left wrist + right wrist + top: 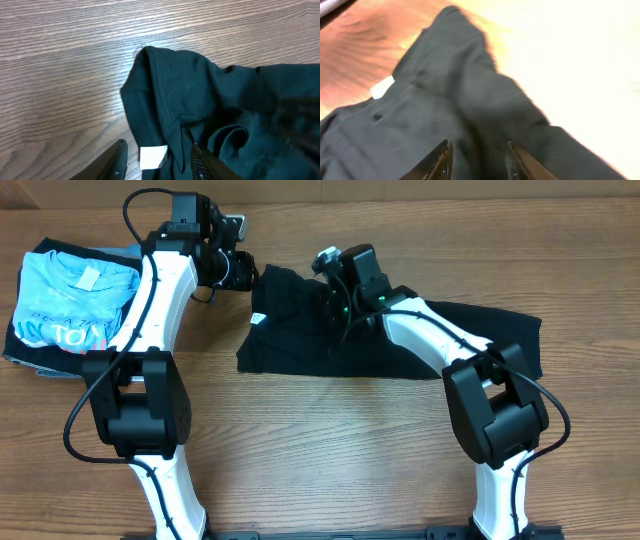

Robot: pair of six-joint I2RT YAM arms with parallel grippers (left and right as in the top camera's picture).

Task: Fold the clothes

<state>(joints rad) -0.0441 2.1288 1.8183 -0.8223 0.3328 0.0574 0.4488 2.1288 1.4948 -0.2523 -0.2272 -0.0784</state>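
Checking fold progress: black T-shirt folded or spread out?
Neither cleanly: the black T-shirt lies as a rumpled band on the table, left end bunched, white label showing. Not a finished fold.

Black T-shirt [290, 345] — rumpled, spread wide, one end bunched.

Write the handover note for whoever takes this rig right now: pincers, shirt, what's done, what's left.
Left pincer: jaws apart, above the black T-shirt's edge by the white label, not clamped.
Right pincer: over the shirt's middle with nothing between its fingers. The view is blurred.
Shirt: rumpled on the table, apart from the light blue T-shirt.
Done: no neat fold visible.
Left: flatten it, then fold.
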